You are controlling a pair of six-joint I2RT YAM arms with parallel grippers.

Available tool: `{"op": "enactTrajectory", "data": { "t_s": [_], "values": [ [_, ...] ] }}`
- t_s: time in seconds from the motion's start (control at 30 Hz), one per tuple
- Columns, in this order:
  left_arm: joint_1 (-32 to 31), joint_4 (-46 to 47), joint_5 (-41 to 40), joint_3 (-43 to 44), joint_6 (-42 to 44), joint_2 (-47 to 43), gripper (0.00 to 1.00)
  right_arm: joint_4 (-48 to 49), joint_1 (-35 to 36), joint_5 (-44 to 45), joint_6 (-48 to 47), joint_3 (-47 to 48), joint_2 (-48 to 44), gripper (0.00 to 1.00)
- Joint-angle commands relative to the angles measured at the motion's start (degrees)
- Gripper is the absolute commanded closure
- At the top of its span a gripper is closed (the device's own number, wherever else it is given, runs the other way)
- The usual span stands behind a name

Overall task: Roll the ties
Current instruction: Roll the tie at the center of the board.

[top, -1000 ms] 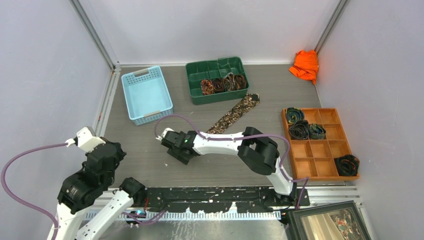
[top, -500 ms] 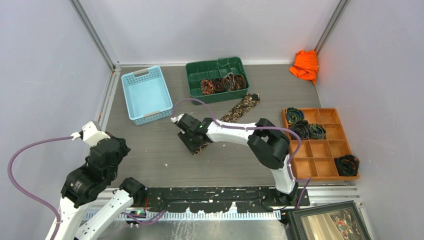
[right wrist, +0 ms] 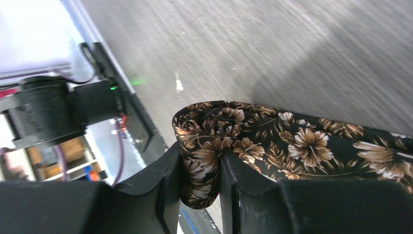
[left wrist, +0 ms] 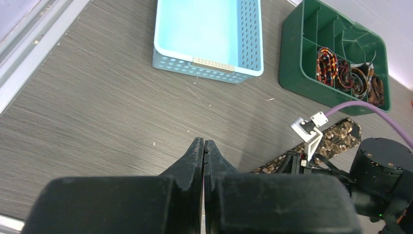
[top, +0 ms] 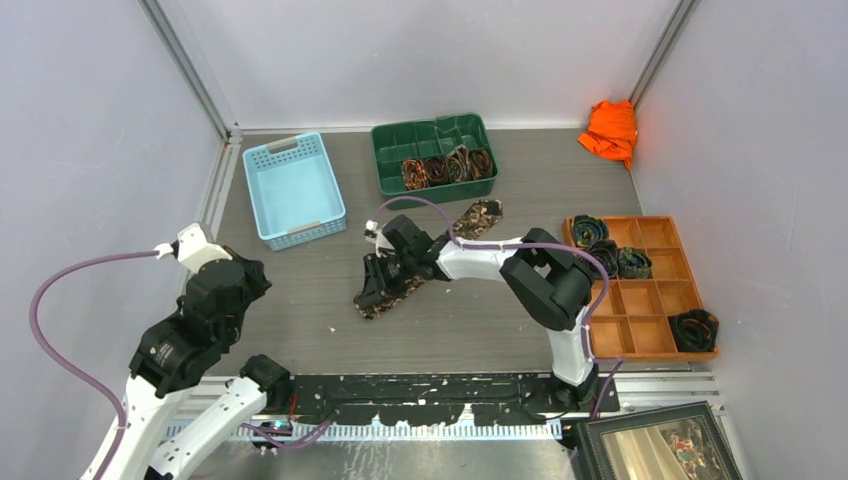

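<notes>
Over the last second the right gripper (right wrist: 200, 168) has narrowed its jaws and now pinches a doubled-over fold of the long black necktie with the brown flower print (right wrist: 302, 144). The fabric curls up and over between the two black fingers in a small loop. The gripper is still at the near end of the strip, and the tie's wide end has slid a little toward the middle of the grey wood-grain table (top: 300, 300). This looks like the first turn of a roll. The arm hides part of the strip from above, so how much is already folded under is hard to tell. The rest of the tie lies flat and diagonal on the table, pointing toward the far right.

The left gripper (left wrist: 204, 144) is fully closed on nothing and hangs over bare table at the left, well apart from the tie.

A light blue perforated plastic basket (top: 300, 232) and a dark green compartment tray (top: 435, 133) holding four coiled ties (top: 445, 166) stand at the back. To the right a brown wooden divided box (top: 655, 290) holds darker coils (top: 605, 255). A bright orange cloth (top: 610, 130) lies in the far corner. Nothing lies on the unrolled length, though the right arm's purple cable (top: 500, 245) loops just above it.
</notes>
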Motion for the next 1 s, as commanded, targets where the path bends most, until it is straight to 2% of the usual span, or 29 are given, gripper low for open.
{"op": "enactTrajectory", "data": {
  "t_s": [0.0, 0.13, 0.4, 0.53, 0.6, 0.83, 0.97],
  "values": [
    [-0.1, 6.17, 2.07, 2.19, 1.15, 2.44, 1.0, 17.83, -0.96, -10.84, 11.34, -2.97, 0.19, 0.66],
    [-0.11, 8.65, 4.27, 0.75, 0.7, 4.63, 1.0, 22.39, -2.76, -11.1, 13.79, -5.67, 2.18, 0.67],
    [-0.11, 12.08, 8.51, -3.13, -0.92, 7.15, 1.0, 14.31, -4.89, -7.23, 5.65, -6.02, 3.83, 0.66],
    [-0.11, 13.3, 9.2, -4.27, -0.97, 7.54, 1.0, 11.07, -5.15, -4.69, 2.58, -5.4, 2.78, 0.45],
    [-0.11, 13.55, 9.35, -4.63, -0.88, 7.88, 1.0, 11.13, -5.33, -4.39, 2.21, -5.64, 1.75, 0.39],
    [-0.11, 14.53, 10.42, -5.75, -0.7, 8.9, 1.0, 6.5, -5.39, -0.97, -0.85, -4.61, -2.65, 0.36],
    [-0.11, 15.15, 10.78, -6.37, -0.78, 9.05, 1.0, -0.34, -5.61, 1.64, -3.99, -3.36, -4.3, 0.34]
  ]
}}
